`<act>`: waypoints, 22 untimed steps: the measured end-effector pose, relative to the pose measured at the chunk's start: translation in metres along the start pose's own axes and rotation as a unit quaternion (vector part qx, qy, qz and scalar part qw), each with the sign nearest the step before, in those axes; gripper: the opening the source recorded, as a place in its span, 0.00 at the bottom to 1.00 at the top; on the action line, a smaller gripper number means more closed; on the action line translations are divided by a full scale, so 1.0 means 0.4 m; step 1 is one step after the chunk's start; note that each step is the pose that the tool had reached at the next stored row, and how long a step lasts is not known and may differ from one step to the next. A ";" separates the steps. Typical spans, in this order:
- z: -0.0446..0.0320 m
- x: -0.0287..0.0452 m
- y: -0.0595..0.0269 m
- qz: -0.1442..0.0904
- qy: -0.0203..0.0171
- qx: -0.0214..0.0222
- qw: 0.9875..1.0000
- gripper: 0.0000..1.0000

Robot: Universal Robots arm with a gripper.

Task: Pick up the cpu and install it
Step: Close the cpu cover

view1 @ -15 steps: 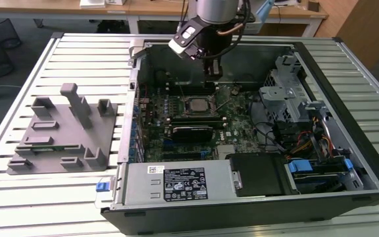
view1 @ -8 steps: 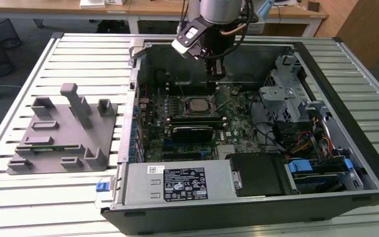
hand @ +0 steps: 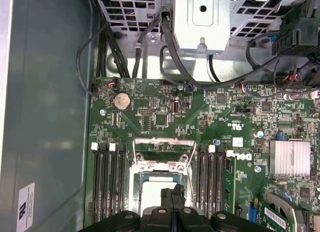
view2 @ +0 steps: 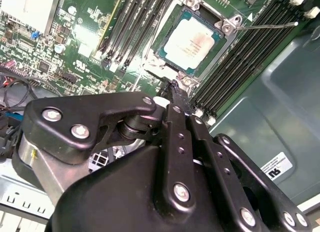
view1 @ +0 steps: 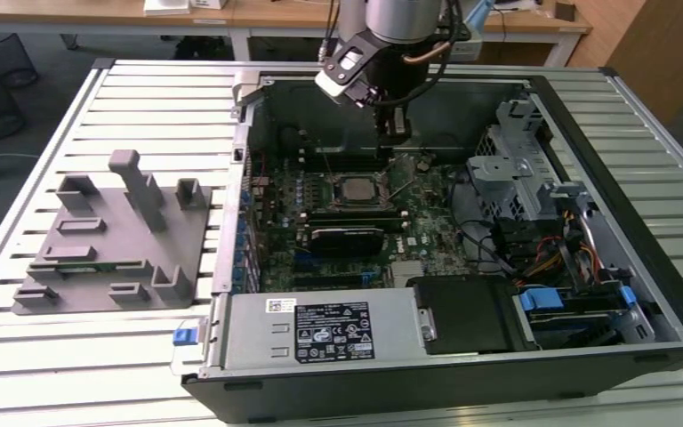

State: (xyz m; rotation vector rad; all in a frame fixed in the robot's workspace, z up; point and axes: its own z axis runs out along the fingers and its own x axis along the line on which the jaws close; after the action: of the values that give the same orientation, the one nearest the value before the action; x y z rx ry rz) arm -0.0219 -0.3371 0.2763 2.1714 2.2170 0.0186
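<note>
Plainly, second wrist view: cpu seated in socket, jaws closed alongside.

One end effector; one cpu; one motherboard; one open computer case; one grey fixture; one coin cell; two banks of memory slots; one bench

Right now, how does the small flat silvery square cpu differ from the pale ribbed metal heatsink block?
The cpu has a flat, smooth top; the heatsink is ribbed with fins. The cpu lies in a metal-framed socket between memory slots; the heatsink sits straight on the green board. Both are pale, silvery, squarish.
</note>
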 end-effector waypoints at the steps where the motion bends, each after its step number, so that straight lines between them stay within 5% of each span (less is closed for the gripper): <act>1: 0.000 0.000 0.001 0.000 0.000 0.000 1.000 0.11; 22: 0.001 -0.001 0.030 0.000 0.000 0.000 1.000 0.11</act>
State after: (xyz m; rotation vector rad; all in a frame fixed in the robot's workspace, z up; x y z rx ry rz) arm -0.0100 -0.3371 0.2763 2.1715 2.2169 0.0185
